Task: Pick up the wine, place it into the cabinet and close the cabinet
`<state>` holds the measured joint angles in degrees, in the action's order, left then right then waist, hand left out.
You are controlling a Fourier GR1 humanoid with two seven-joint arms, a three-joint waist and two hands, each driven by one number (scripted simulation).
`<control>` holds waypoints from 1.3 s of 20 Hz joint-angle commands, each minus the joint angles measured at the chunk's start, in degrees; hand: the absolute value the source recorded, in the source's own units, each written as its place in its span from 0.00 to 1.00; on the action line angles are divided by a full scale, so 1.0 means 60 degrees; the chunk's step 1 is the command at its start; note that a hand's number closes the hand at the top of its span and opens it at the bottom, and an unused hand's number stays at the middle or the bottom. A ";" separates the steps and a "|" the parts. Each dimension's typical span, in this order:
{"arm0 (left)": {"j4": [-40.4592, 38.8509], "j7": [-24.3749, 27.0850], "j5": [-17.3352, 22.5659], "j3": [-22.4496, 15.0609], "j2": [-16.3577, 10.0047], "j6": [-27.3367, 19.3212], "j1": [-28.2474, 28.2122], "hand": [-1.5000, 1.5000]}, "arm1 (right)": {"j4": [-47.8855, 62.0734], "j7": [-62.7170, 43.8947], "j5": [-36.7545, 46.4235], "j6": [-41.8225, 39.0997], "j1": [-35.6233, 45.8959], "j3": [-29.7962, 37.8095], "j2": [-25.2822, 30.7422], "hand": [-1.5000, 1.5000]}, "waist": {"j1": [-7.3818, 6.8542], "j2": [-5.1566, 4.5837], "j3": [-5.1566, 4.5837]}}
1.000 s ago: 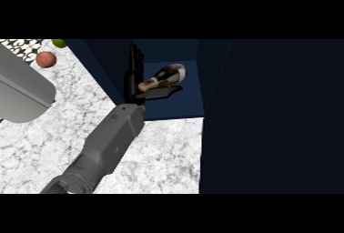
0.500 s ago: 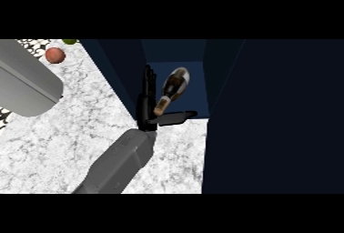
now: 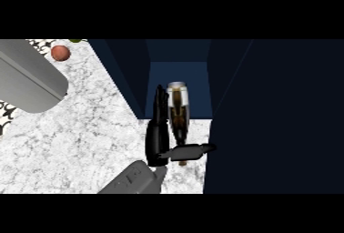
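1. As the wine [image 3: 177, 107] lies partway into the open cabinet [image 3: 178, 72], pick-up is done and placing looks nearly done.
2. Left hand [image 3: 157, 139]: open, fingers straight along the wine's left side, thumb across its near end.
3. To do: withdraw hand, close cabinet.
4. Count: one grey shape [image 3: 30, 77], one apple [image 3: 60, 53], one hand, one wine, one cabinet.
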<state>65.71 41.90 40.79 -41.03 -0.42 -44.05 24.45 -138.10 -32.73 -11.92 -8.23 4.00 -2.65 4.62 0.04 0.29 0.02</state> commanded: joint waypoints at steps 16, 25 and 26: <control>0.5617 -0.0705 -0.1880 -0.1441 -0.2071 -0.0624 -0.4167 0.00 | -0.0744 -0.0360 -0.0914 -0.0302 -0.0659 -0.0285 -0.0161 0.00 | -0.0012 -0.0020 -0.0003; 0.8062 -0.1366 -0.2328 -0.2075 -0.3823 -0.0557 -0.5300 0.00 | -0.1445 -0.1025 -0.2011 -0.1443 -0.1060 0.0172 0.0738 1.00 | 0.0039 0.0002 0.0004; 0.7988 -0.1109 -0.2175 -0.1731 -0.4122 -0.0043 -0.5460 0.00 | -0.1307 -0.0730 -0.1517 -0.1414 -0.1077 -0.0049 0.0536 1.00 | 0.0018 -0.0013 -0.0002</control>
<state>110.47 34.37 28.01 -51.47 -20.99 -47.41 -5.16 -138.32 -35.38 -13.85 -15.18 0.85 -3.50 7.09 0.09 0.24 0.03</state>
